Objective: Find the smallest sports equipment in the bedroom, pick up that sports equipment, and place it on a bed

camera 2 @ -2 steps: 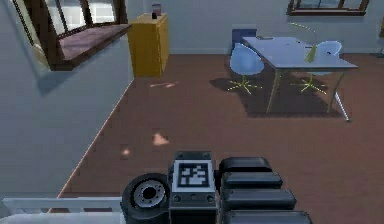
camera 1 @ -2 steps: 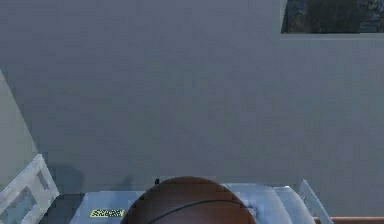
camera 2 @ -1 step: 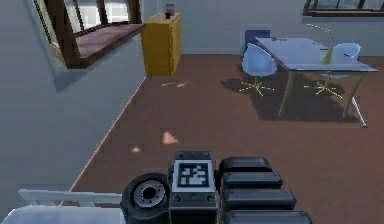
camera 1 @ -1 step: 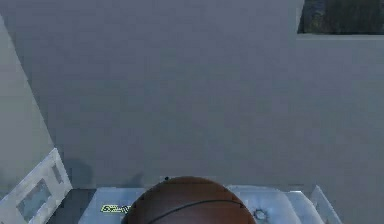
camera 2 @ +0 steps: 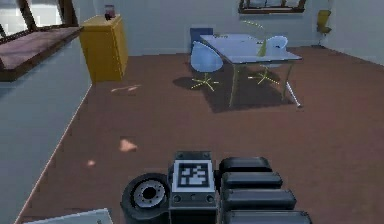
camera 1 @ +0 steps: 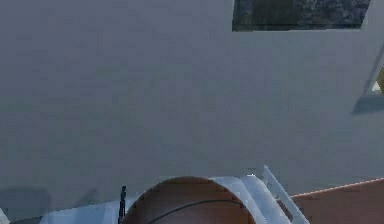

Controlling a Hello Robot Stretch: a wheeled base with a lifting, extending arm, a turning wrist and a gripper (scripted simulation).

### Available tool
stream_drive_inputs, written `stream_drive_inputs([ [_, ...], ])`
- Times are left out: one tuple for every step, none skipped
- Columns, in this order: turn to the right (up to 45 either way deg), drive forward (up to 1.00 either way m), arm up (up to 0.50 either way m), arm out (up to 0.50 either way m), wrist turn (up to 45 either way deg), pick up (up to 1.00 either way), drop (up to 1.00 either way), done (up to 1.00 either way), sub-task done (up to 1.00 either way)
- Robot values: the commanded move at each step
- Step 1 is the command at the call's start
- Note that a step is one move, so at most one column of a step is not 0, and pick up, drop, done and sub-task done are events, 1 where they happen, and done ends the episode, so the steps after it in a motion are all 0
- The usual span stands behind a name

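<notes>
Ball, brown, sits low ahead under a grey wall; it is perhaps not the smallest, so taking it risks a wrong pick. Sideways, the fingers are indistinct and I cannot tell what they grip; a pale stick lies well beyond them.

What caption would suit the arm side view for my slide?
A yellow box-shaped cabinet left of a pale blue rectangular table and two pale blue chairs on a brown floor.
</notes>
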Motion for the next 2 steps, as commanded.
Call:
stream_drive_inputs([
  [45.0, 0.00, 0.00, 0.00, 0.0, 0.00, 0.00, 0.00, 0.00],
  [30.0, 0.00, 0.00, 0.00, 0.0, 0.00, 0.00, 0.00, 0.00],
])
